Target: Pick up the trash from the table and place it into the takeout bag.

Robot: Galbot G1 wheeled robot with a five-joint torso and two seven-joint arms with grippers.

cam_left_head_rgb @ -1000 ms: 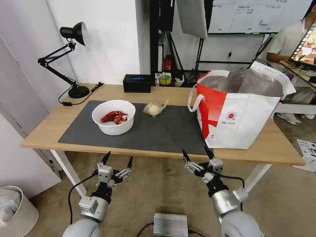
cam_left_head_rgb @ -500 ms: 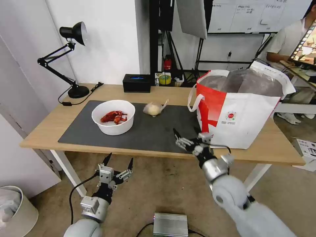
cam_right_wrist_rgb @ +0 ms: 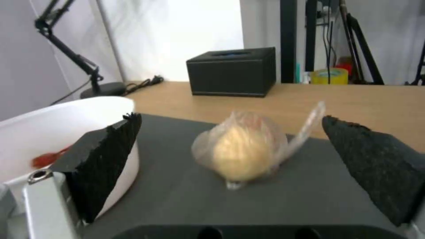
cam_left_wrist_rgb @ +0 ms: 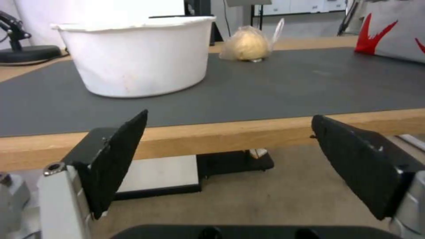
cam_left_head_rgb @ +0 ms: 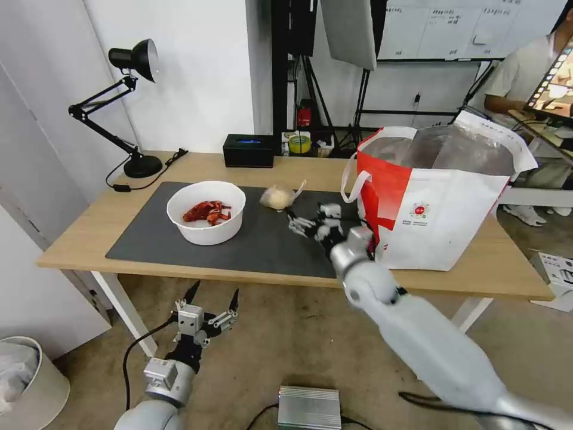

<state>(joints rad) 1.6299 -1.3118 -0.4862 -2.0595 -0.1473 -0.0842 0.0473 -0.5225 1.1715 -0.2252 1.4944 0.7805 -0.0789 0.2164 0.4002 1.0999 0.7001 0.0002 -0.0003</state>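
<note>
On the table's (cam_left_head_rgb: pixel 89 227) dark grey mat (cam_left_head_rgb: pixel 280 245) stands a white round bowl (cam_left_head_rgb: pixel 206 212) with red shell scraps. A knotted clear bag of beige stuff (cam_left_head_rgb: pixel 278 197) lies to its right. The takeout bag (cam_left_head_rgb: pixel 436 203), white with a red panel and foil lining, stands open at the table's right. My right gripper (cam_left_head_rgb: pixel 309 218) hovers open over the mat, just short of the knotted bag (cam_right_wrist_rgb: pixel 243 149), which sits ahead between its fingers. My left gripper (cam_left_head_rgb: pixel 212 298) hangs open below the table's front edge, facing the bowl (cam_left_wrist_rgb: pixel 137 56).
A black box (cam_left_head_rgb: pixel 249 150) sits at the table's back edge and a yellow tape roll behind the table. A black desk lamp (cam_left_head_rgb: pixel 128 107) stands at the back left. A person sits at a desk at the far right.
My right arm has reached forward and up from below the table's front edge, over the mat, to just short of the knotted bag. The left arm has stayed put.
</note>
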